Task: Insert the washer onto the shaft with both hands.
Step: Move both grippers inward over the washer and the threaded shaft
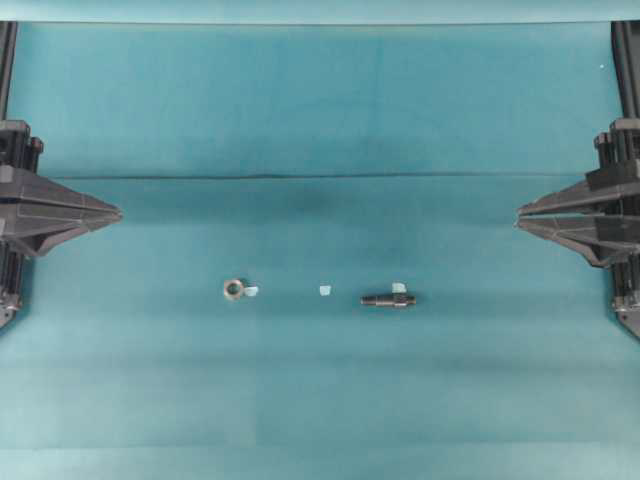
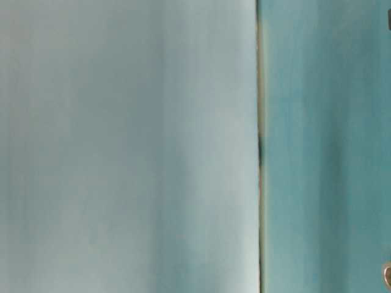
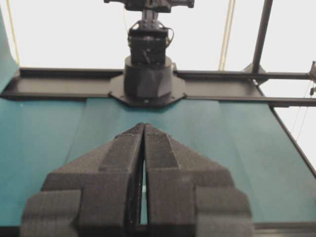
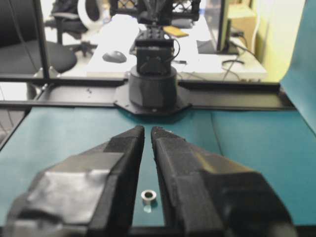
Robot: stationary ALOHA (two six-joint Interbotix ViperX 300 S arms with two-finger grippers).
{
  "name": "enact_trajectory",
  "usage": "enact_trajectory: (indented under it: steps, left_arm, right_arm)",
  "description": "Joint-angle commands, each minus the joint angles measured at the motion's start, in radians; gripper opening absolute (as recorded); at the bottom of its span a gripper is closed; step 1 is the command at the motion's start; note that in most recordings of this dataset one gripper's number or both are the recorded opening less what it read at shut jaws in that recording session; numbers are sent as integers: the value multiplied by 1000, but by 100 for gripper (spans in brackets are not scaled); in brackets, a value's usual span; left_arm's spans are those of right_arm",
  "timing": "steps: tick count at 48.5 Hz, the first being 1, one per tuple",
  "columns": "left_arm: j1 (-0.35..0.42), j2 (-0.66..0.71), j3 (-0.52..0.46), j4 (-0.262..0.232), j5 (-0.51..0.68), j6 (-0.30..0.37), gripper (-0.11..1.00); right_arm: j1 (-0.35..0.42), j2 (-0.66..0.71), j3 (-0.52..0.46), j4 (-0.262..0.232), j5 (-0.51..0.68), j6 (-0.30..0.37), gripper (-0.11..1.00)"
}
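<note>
The washer [image 1: 233, 289], a small silvery ring, lies flat on the teal cloth left of centre. The shaft [image 1: 388, 299], a dark stepped rod, lies on its side right of centre, narrow end pointing left. My left gripper [image 1: 117, 212] hangs at the left edge, far from both; in the left wrist view [image 3: 143, 126] its tips touch and it holds nothing. My right gripper [image 1: 519, 216] hangs at the right edge, empty; in the right wrist view [image 4: 147, 130] its tips stand a narrow gap apart. The washer [image 4: 148, 196] shows through that gap. The shaft is hidden there.
Small pale-blue tape squares lie beside the washer [image 1: 251, 292], at the middle [image 1: 325, 291] and behind the shaft [image 1: 399, 288]. A cloth seam [image 1: 320, 177] runs across the table. The opposite arm's base [image 3: 147, 79] stands at the far edge in each wrist view.
</note>
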Motion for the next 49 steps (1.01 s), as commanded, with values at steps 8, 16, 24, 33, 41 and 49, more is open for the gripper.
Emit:
enact_trajectory:
  steps: [8,16,24,33,41,49]
  left_arm:
    - [-5,66,-87,11,196,-94,2]
    - [-17,91,-127,12,318,-118,2]
    - [-41,133,-170,12,407,-123,2]
    - [-38,222,-207,11,525,-127,2]
    - [-34,337,-268,18,614,-121,2]
    - [-34,446,-333,17,681,-121,2]
  right_arm:
    - [-6,11,-34,49,229,52,-8]
    - [-8,11,-67,51,459,124,-9]
    - [-8,12,-83,51,534,186,-9]
    - [-8,63,-106,49,565,244,-9]
    - [-8,190,-166,49,621,252,-9]
    - [-5,325,-241,49,701,250,-9]
